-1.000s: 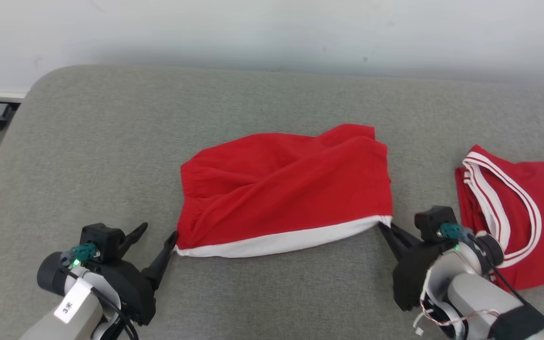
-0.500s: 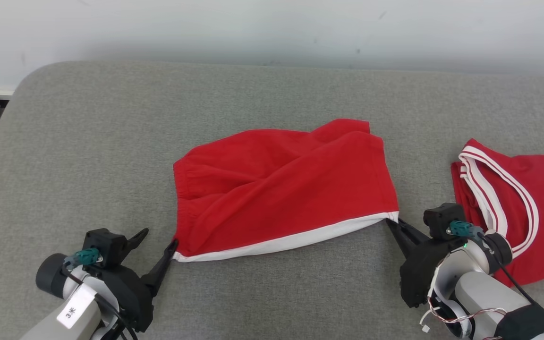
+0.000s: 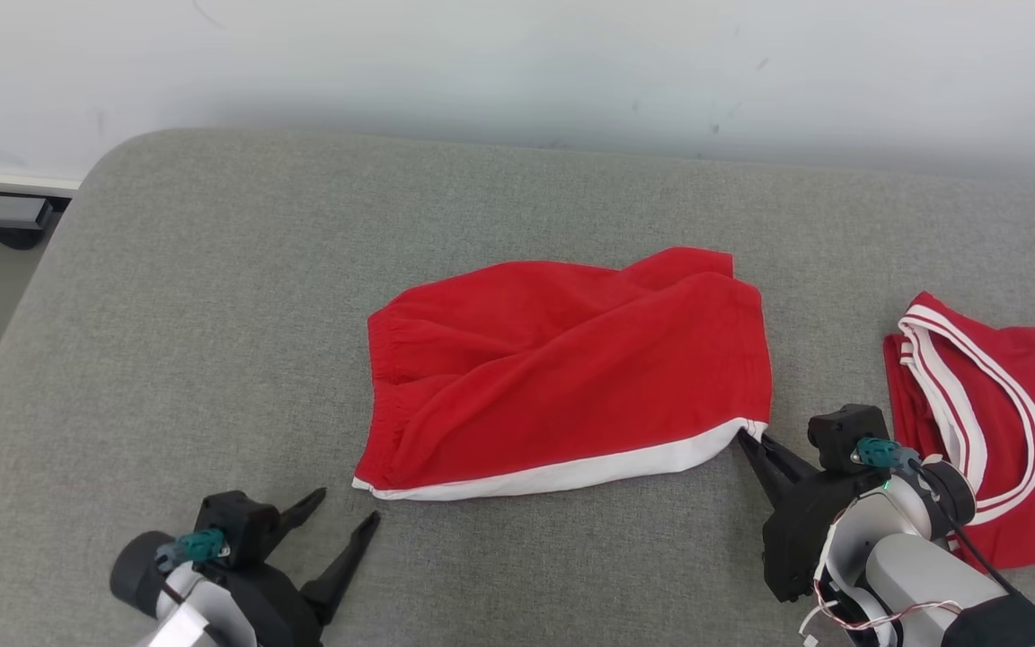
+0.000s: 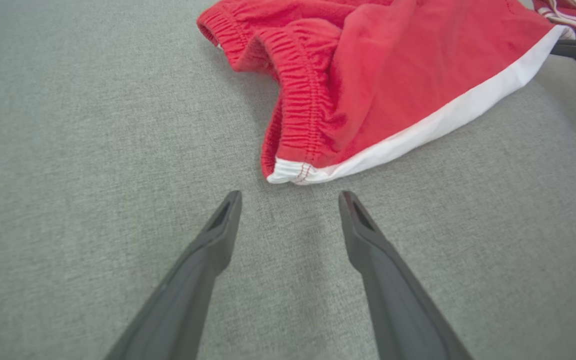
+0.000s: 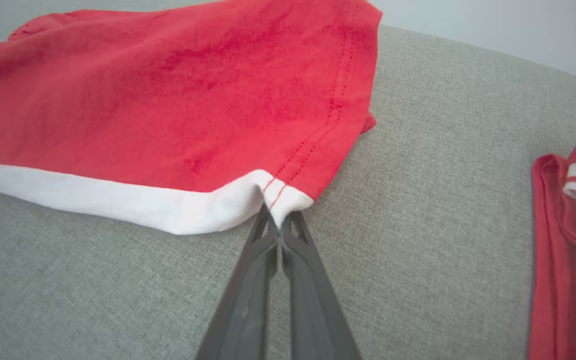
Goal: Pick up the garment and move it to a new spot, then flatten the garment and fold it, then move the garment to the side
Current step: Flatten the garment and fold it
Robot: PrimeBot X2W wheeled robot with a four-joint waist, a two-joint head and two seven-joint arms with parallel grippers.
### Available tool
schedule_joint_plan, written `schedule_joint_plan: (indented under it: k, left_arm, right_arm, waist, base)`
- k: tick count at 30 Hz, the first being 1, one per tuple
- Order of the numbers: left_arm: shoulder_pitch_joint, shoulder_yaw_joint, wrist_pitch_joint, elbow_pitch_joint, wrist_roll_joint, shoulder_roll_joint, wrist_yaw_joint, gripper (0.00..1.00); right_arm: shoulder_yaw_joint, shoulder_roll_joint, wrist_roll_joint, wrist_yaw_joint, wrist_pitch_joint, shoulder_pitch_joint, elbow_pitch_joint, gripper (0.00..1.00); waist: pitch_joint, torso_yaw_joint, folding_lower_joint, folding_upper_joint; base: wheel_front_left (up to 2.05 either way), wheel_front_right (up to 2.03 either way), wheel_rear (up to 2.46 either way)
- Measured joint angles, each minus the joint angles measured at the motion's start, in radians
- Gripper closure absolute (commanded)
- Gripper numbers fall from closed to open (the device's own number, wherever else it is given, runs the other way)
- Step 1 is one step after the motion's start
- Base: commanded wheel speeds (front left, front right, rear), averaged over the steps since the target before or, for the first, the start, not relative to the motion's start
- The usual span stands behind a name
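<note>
The garment (image 3: 571, 368) is a pair of red shorts with a white side band, lying folded on the grey cushion (image 3: 212, 296). In the left wrist view the garment (image 4: 368, 85) shows its elastic waistband and white corner just beyond my fingertips. My left gripper (image 3: 344, 505) stands open a little short of that corner, touching nothing; its jaws (image 4: 290, 197) are spread. My right gripper (image 3: 745, 438) is shut on the garment's right white corner. The right wrist view shows the garment (image 5: 168, 100) pinched at the tips of my right gripper (image 5: 280, 220).
A red jersey (image 3: 994, 422) with white and red trim lies at the right, close to my right arm, and also appears as the jersey (image 5: 573, 240) in the right wrist view. A white wall (image 3: 517, 63) runs behind the cushion. Floor shows past the cushion's left edge.
My left gripper has drawn back from the garment's left corner toward me. The head camera has shifted. The right gripper stays shut on the right corner.
</note>
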State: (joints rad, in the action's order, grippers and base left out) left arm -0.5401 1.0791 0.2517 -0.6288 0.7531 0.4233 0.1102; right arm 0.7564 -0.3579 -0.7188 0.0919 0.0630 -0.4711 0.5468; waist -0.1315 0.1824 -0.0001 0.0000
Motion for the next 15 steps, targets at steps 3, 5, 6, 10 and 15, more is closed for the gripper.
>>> schedule_joint_plan:
  k: [3, 5, 6, 10, 15]
  left_arm:
    - [0.001, -0.017, 0.000, 0.005, 0.003, 0.009, -0.005, 0.00]
    - [0.001, -0.017, 0.000, 0.005, 0.000, 0.012, -0.005, 0.00]
    - [0.001, -0.023, 0.000, 0.005, 0.001, 0.012, -0.005, 0.00]
    - [-0.001, -0.027, 0.000, -0.005, 0.004, 0.014, -0.004, 0.00]
    - [-0.011, -0.028, 0.000, -0.022, 0.005, 0.010, -0.003, 0.00]
  right_arm:
    - [0.003, 0.000, 0.000, -0.004, 0.000, 0.000, 0.002, 1.00]
    - [0.008, 0.001, 0.000, -0.006, 0.000, -0.001, 0.003, 1.00]
    - [0.009, 0.002, 0.000, -0.006, 0.000, -0.001, 0.003, 1.00]
    - [0.018, 0.013, 0.001, -0.013, -0.001, -0.009, 0.003, 1.00]
    - [0.020, 0.015, 0.004, -0.013, -0.002, -0.012, 0.003, 1.00]
  waist:
    - [0.002, 0.000, 0.0000, 0.0000]
    - [0.003, -0.002, 0.0000, 0.0000]
    - [0.003, -0.003, 0.0001, 0.0000]
    - [0.001, -0.014, 0.0000, 0.0000]
    - [-0.007, -0.032, 0.0001, 0.0000]
  base:
    - [0.00, 0.00, 0.00]
    - [0.00, 0.00, 0.00]
    - [0.00, 0.00, 0.00]
    - [0.00, 0.00, 0.00]
    - [0.00, 0.00, 0.00]
